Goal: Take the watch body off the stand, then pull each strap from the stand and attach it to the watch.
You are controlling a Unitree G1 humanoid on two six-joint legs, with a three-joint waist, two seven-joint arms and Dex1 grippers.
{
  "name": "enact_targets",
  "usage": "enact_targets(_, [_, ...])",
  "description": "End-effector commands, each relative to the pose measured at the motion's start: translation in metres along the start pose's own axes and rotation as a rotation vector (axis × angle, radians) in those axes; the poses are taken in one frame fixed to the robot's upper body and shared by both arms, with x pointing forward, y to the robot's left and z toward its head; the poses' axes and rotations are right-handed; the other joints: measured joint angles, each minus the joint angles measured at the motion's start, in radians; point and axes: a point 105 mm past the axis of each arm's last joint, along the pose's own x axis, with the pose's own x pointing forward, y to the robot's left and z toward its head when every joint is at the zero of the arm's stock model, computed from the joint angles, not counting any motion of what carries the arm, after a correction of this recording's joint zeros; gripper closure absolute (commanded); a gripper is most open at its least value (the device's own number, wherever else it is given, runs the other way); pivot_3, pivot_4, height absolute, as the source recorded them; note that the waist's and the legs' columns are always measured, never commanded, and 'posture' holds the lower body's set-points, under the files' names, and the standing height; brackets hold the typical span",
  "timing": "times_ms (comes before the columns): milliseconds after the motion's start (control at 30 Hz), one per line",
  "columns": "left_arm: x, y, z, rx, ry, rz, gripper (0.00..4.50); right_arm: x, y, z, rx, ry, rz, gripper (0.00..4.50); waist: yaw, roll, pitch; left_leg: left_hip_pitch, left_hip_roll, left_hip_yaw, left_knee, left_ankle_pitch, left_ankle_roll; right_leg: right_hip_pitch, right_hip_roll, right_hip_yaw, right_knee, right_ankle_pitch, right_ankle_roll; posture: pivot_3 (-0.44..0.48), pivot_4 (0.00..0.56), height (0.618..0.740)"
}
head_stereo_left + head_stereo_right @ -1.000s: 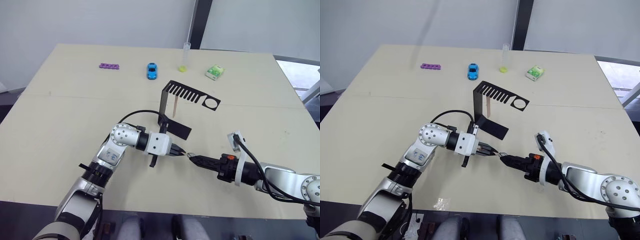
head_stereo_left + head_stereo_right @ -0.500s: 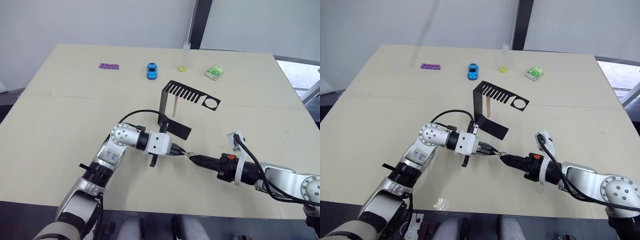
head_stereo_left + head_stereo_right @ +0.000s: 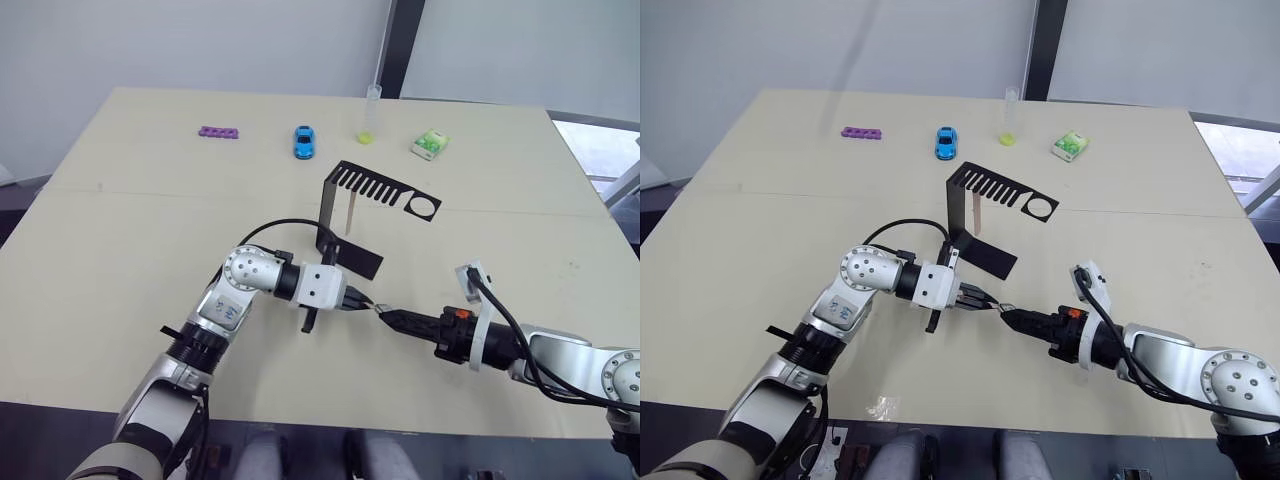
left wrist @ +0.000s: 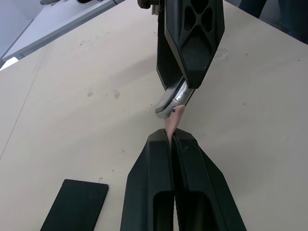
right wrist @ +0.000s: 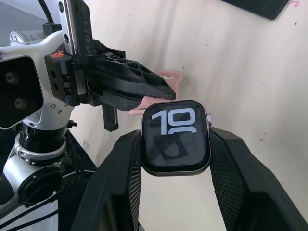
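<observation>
The left gripper [image 4: 172, 139] is pinching one pink strap [image 4: 173, 118] between fully closed fingers, the strap's free tip meeting the edge of the watch body [image 5: 175, 137]. The right gripper [image 5: 176, 144] is clamping that watch body by its two sides, screen facing the wrist camera and showing large white digits. The two grippers are meeting tip to tip low over the table [image 3: 120, 230], just in front of the stand's flat foot.

Compared with a second ago, almost nothing is changing: the left arm's elbow and wrist are sitting a touch further toward the right gripper, while the right gripper is staying where it was, and the strap and watch are still together at the same spot.

The stand [image 3: 340, 215] is standing upright behind them, with the second strap [image 3: 350, 214] hanging from its slotted top arm. Along the far edge of the table are lying a purple bar [image 3: 218, 131], a blue toy car [image 3: 303, 141], a tube with yellow liquid [image 3: 368, 115] and a green-and-white packet [image 3: 429, 144], all unmoved.
</observation>
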Motion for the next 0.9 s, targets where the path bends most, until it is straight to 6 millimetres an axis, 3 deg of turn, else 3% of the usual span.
enact_targets(33, [0.0187, 0.0083, 0.0299, 0.096, -0.096, -0.005, 4.5, 0.0054, 0.0272, -0.0079, -0.042, 0.052, 0.127, 3.0, 0.0, 0.0, 0.0, 0.0, 0.0, 0.0, 0.0, 0.0, 0.0, 0.0, 0.0, 0.0, 0.0, 0.0, 0.0, 0.0, 0.15, 0.74])
enact_targets(900, [0.0204, 0.011, 0.0314, 0.107, -0.1, -0.001, 4.5, 0.0062, 0.0285, -0.0091, -0.015, 0.036, 0.158, 3.0, 0.0, 0.0, 0.0, 0.0, 0.0, 0.0, 0.0, 0.0, 0.0, 0.0, 0.0, 0.0, 0.0, 0.0, 0.0, 0.0, 0.15, 0.74])
